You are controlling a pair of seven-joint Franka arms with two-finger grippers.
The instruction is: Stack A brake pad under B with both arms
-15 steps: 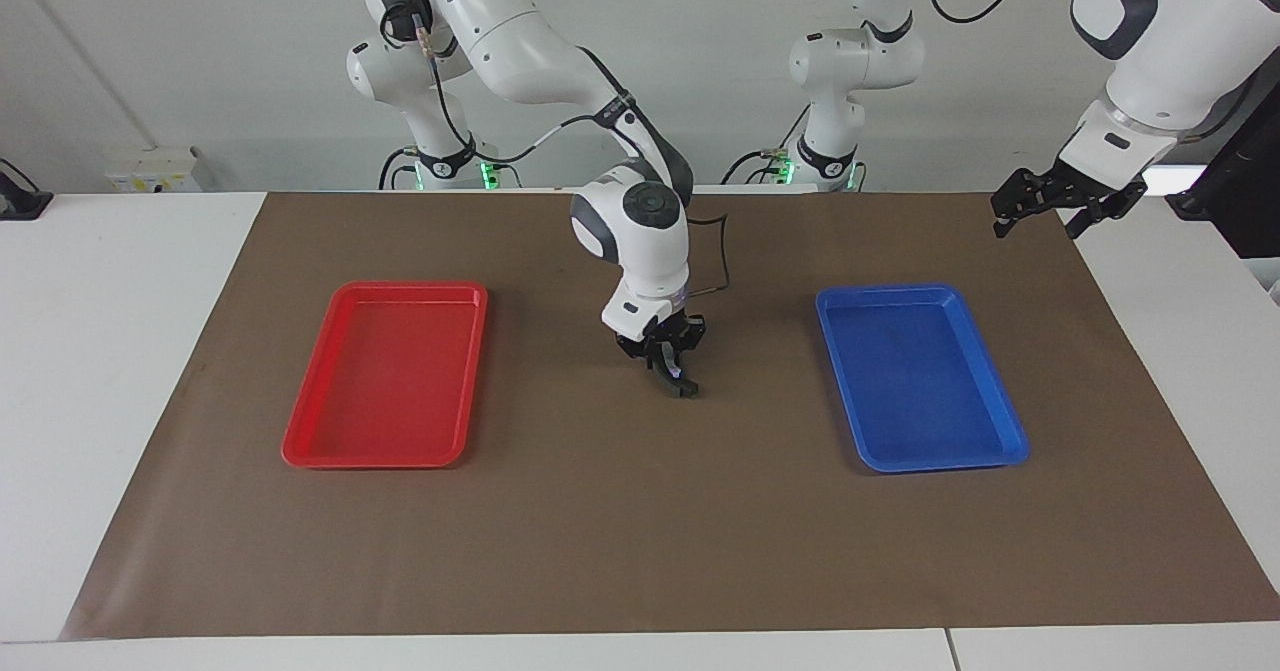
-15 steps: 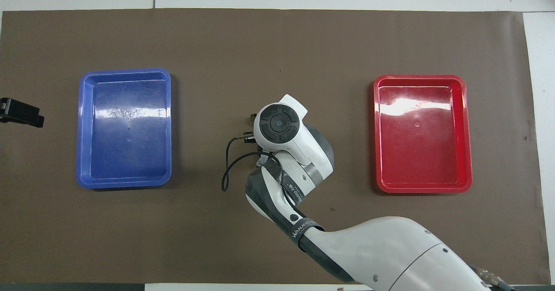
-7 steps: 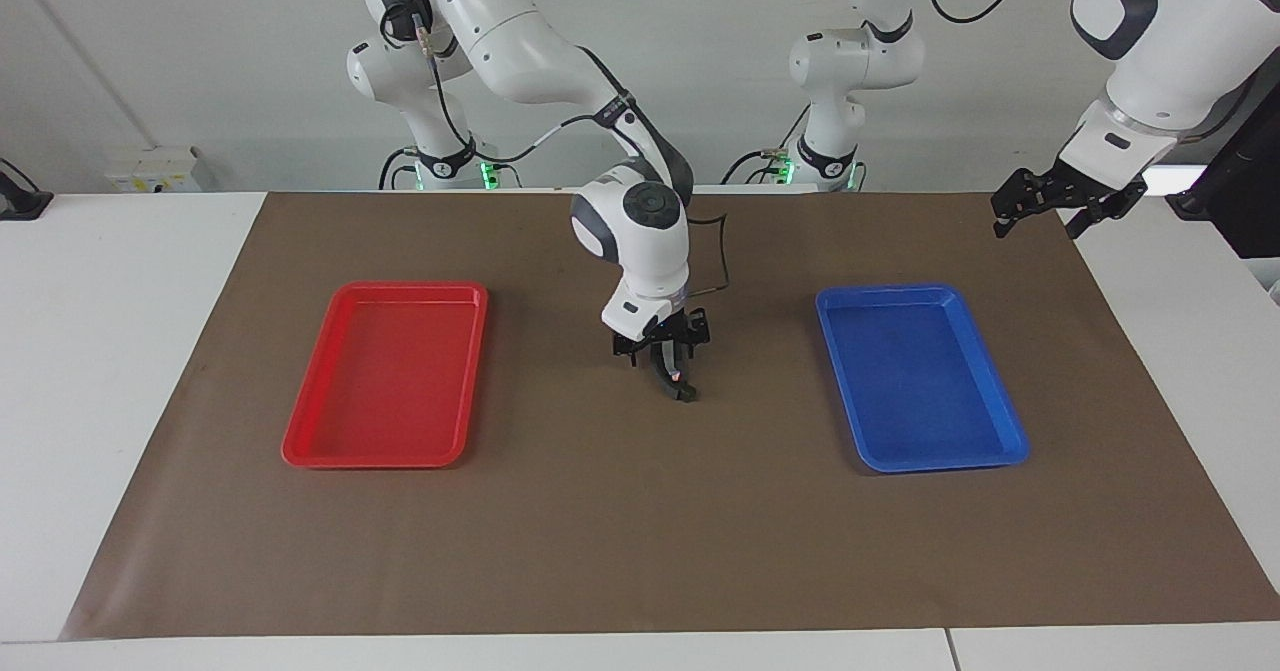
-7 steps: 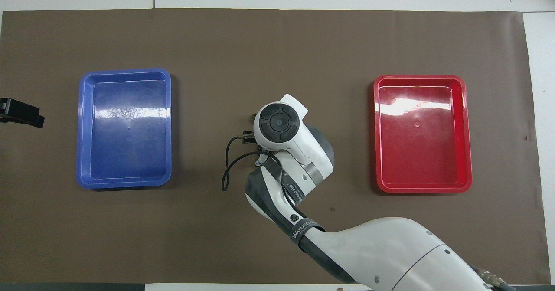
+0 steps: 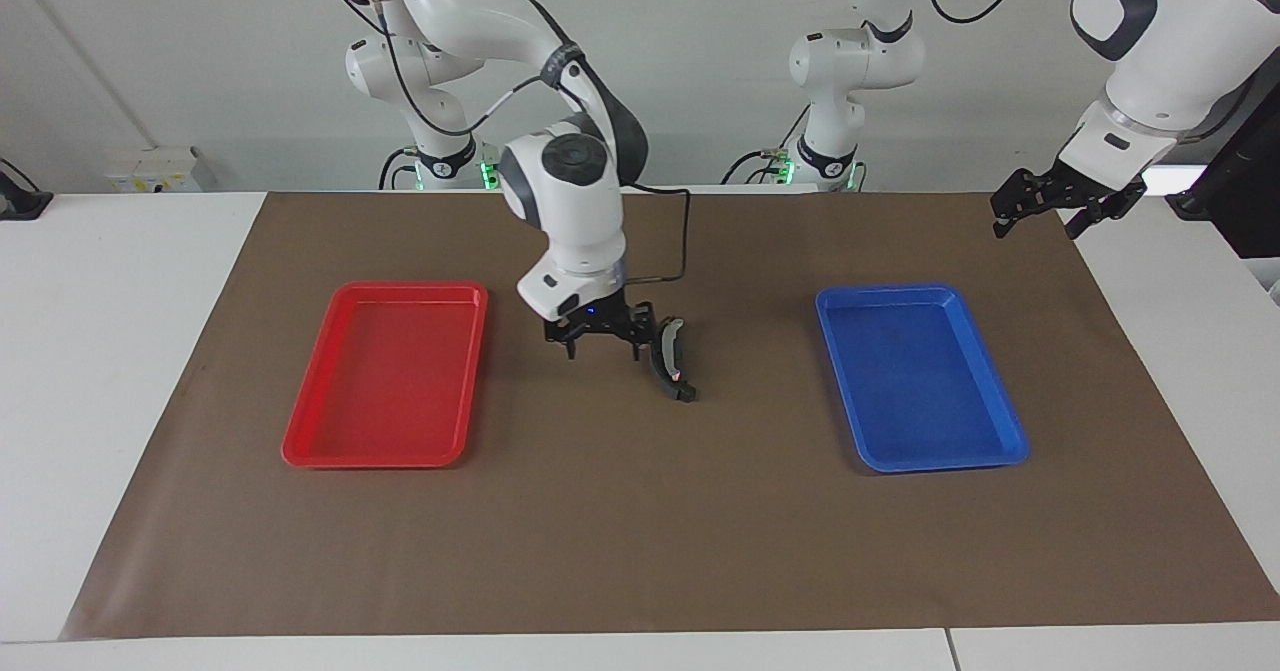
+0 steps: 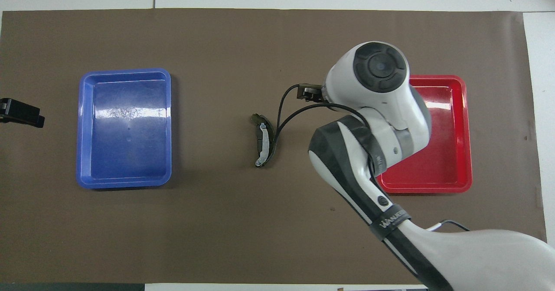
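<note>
B (image 5: 665, 351), the long black crescent with silvery ends, lies on the brown mat midway between the two trays; it also shows in the overhead view (image 6: 261, 141). The A brake pad (image 6: 256, 118) is mostly hidden beneath it; only a dark end shows at B's end farther from the robots (image 5: 685, 392). My right gripper (image 5: 603, 343) is open and empty, raised a little over the mat beside B, toward the red tray; in the overhead view its wrist hides it. My left gripper (image 5: 1040, 213) waits open over the mat's edge at the left arm's end (image 6: 21, 113).
A red tray (image 5: 310, 446) lies toward the right arm's end (image 6: 466, 130). A blue tray (image 5: 1010, 431) lies toward the left arm's end (image 6: 82, 130). Nothing lies in either. The right arm's cable (image 6: 282, 113) hangs close over B.
My right gripper has let go of B, risen and moved away toward the red tray. B stays on the mat. The left arm has not moved.
</note>
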